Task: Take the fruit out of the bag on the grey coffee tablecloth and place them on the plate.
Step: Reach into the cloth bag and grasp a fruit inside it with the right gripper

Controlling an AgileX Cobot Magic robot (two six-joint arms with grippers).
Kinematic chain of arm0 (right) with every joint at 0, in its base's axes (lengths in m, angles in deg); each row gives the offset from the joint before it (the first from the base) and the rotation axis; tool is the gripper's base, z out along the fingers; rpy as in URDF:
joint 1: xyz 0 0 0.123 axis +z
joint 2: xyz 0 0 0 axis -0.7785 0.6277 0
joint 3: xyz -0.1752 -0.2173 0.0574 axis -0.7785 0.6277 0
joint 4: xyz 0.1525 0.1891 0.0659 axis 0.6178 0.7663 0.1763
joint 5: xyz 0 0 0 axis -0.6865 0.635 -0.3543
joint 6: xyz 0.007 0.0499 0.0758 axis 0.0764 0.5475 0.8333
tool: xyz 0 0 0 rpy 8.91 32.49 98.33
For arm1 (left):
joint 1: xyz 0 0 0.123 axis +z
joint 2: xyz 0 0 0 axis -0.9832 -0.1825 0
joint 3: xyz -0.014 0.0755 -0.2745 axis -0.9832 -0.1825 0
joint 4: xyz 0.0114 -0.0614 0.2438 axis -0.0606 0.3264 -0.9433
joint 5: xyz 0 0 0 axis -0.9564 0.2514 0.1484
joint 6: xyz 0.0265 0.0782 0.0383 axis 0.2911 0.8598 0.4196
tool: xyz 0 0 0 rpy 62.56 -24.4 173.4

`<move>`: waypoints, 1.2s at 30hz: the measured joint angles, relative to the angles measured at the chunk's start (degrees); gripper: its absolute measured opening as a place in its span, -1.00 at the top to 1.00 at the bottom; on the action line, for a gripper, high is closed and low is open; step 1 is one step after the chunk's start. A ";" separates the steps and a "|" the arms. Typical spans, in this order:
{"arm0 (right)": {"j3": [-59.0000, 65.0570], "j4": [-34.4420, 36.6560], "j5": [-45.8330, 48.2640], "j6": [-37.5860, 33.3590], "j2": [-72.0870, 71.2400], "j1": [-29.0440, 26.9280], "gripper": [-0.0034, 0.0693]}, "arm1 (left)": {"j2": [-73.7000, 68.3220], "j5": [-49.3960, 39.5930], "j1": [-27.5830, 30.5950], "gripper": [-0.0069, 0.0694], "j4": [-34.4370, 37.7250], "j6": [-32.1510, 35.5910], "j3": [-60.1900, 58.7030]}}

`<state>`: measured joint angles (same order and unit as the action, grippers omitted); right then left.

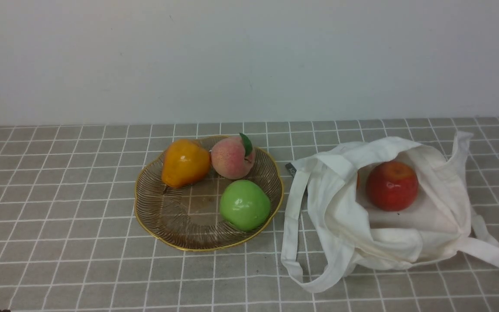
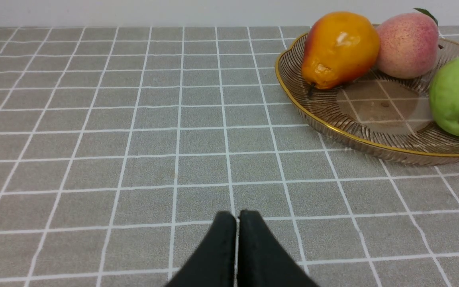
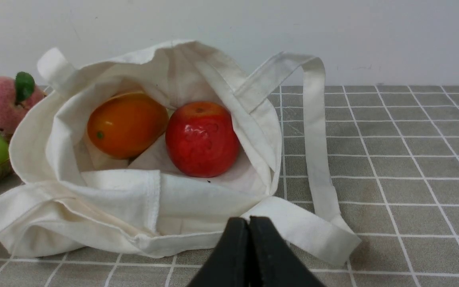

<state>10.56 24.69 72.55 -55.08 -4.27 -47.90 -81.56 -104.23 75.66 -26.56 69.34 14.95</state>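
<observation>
Holds the right gripper (image 3: 248, 221) with its dark tips together, and the left gripper (image 2: 237, 215) likewise pressed shut. Spreads flat, woven and grey-brown under both as the tablecloth (image 1: 80, 242), gridded with thin white lines, with open cloth between the left gripper and the plate. Ahead of the right gripper, slumps in soft off-white folds as the bag (image 3: 197, 203), trailing a flat strap (image 3: 305, 231) just beyond the tips. Gapes toward the right gripper with a curved, hemmed mouth. Beyond that edge, inside, shows the glossy, round red apple (image 3: 202, 139), apart from the gripper, and a smooth orange fruit (image 3: 128, 125) beside it. To the right gripper's left, and forward and right of the left gripper, sits round, ribbed and see-through brown as the plate (image 1: 202, 216), rimmed in wavy gold. Carries a shiny green apple (image 1: 245, 205), then a yellow-orange fruit (image 1: 186, 162) and a matte pink peach (image 1: 231, 158) with a leaf. Ends in a smooth pale wall (image 1: 249, 60) farthest off.
</observation>
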 joint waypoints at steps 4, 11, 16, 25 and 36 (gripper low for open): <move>0.08 14.83 -0.67 7.67 0.00 0.00 0.95 | 0.00 0.00 0.00 0.84 0.00 0.00 0.00; 0.15 41.91 -7.71 16.04 0.00 0.00 0.95 | 0.00 0.00 0.00 0.84 0.00 0.00 0.00; 0.15 44.92 -9.06 15.59 0.00 0.00 0.95 | 0.00 0.00 0.00 0.84 0.00 0.00 0.00; -11.22 43.32 -7.41 -5.77 4.04 0.00 0.95 | 0.00 0.00 0.00 0.84 0.00 0.00 0.00; -29.73 30.87 9.14 -18.09 45.76 0.00 0.95 | 0.00 0.00 0.00 0.84 0.00 0.00 0.00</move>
<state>-19.16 55.56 81.70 -73.17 41.49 -47.90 -81.56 -104.23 75.66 -26.56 69.34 14.95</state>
